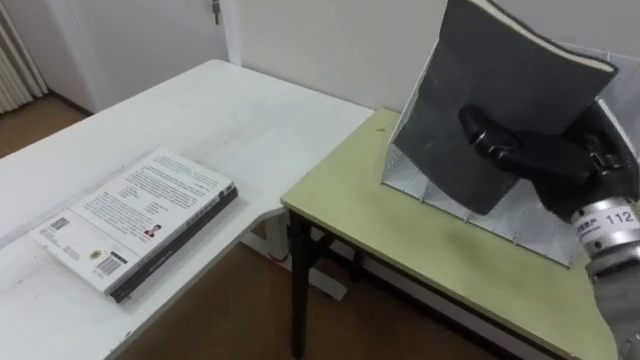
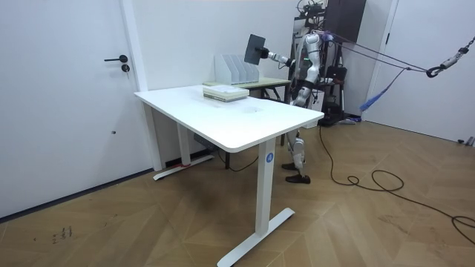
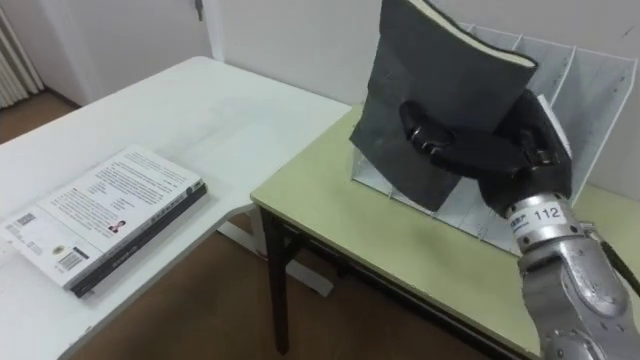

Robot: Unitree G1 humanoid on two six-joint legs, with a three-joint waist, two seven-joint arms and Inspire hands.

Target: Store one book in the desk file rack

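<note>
**Holding a dark book at the file rack**

Grips the dark book [image 1: 480, 90] in the right hand [image 1: 545, 155], with the fingers [image 1: 490, 140] curled across the near cover and clamped on it. Holds it upright but tilted, pale page edge uppermost. Holds its lower edge in the air in front of the white wire file rack [image 3: 590, 80], not yet inside a slot. Finds the rack on a green table [image 1: 400, 240] set against the wall. Shows a stack of two other books lying flat on the white table [image 1: 230, 120] to the left, well apart from the rack. Stands beyond the white table on a wood floor [image 2: 371, 222], with a white door [image 2: 67, 96] at the room view's left.
</note>
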